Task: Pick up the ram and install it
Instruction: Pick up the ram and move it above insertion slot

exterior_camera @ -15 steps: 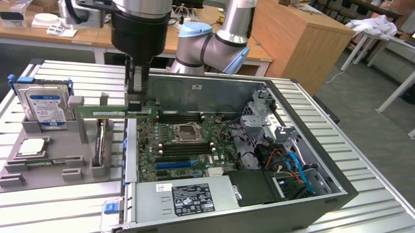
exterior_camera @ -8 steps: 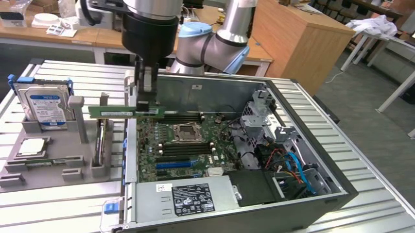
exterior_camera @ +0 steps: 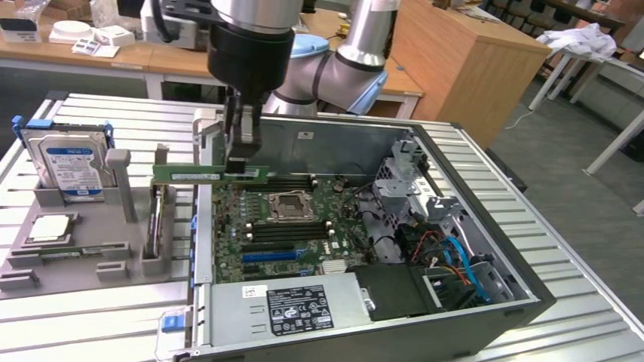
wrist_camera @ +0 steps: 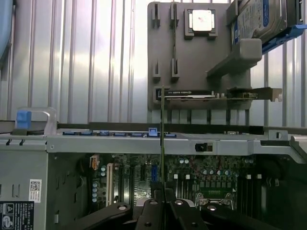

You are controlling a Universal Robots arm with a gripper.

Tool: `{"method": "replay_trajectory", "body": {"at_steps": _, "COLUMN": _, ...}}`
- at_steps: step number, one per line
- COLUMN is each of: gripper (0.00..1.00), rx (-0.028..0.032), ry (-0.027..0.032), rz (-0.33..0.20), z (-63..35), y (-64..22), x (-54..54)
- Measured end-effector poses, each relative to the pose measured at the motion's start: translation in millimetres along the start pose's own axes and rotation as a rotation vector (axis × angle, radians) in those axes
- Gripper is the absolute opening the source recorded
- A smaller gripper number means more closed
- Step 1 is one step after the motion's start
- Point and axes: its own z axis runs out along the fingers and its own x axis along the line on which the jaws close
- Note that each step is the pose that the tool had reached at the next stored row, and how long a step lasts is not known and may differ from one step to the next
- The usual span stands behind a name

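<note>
The ram (exterior_camera: 196, 175) is a thin green stick held level in the air over the open computer case's wall on the exterior view's left. My gripper (exterior_camera: 241, 169) comes straight down from above and is shut on the stick near its end over the case. In the wrist view the ram (wrist_camera: 163, 139) shows edge-on as a thin line rising from between my gripper (wrist_camera: 163, 203) fingers. Under it lies the motherboard (exterior_camera: 302, 226) with its long black memory slots (exterior_camera: 277, 232) beside the processor socket (exterior_camera: 286, 202).
A grey holder (exterior_camera: 90, 253) on the exterior view's left carries a hard drive (exterior_camera: 69, 162), a silver processor chip (exterior_camera: 50, 226) and an upright card (exterior_camera: 158, 219). Inside the case sit a power supply (exterior_camera: 292, 305), drive cage (exterior_camera: 408, 177) and cables (exterior_camera: 453, 256).
</note>
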Motion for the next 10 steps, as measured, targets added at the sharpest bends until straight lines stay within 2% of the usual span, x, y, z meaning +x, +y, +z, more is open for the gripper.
{"method": "replay_trajectory", "body": {"at_steps": 10, "gripper": 0.12, "rx": -0.0004, "ry": 0.0000, "rz": 0.000, "z": -1.0, "y": -23.0, "x": 0.1}}
